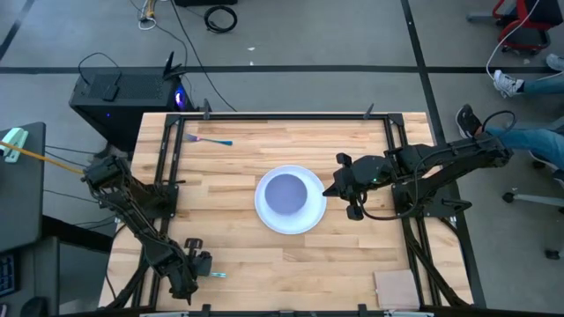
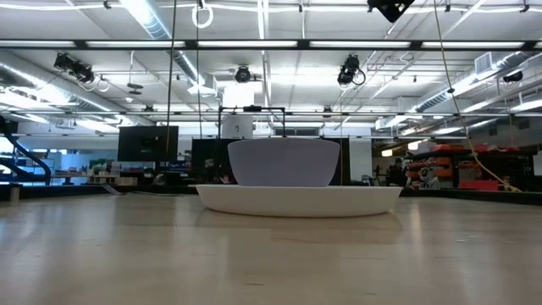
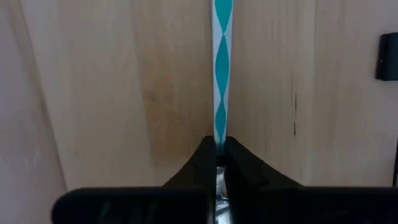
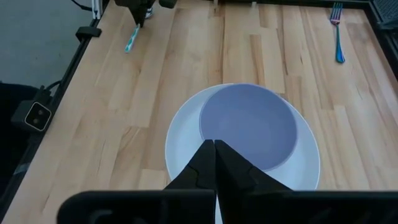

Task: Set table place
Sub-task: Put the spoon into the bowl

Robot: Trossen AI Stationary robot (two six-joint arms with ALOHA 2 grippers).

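Note:
A large white plate point(image 1: 310, 217) lies flat at the middle of the wooden table point(image 1: 238, 167), with the lavender-blue bowl point(image 1: 287, 193) standing in it; both also show in the low view point(image 2: 284, 163). The purple-headed fork with a teal handle point(image 1: 209, 139) lies at the far left. My left gripper point(image 1: 203, 266) is at the near left, shut on the spoon with the light-blue handle point(image 3: 222, 62). My right gripper point(image 4: 214, 152) is shut and empty, above the plate's right rim point(image 1: 322, 195). My left gripper pinches the spoon between its two fingers point(image 3: 239, 163), where the light-blue patterned handle point(image 3: 220, 134) meets the silver part. The fingers lie along the spoon, and the handle sticks out ahead of them over the wood. Whether its free end rests on the table, I cannot tell.
Black metal rails point(image 1: 264, 114) edge the table. A flat tan piece point(image 1: 397, 286) lies at the near right corner. A person's legs and shoes point(image 1: 520, 136) show beyond the right edge. Bare wood lies on both sides of the plate.

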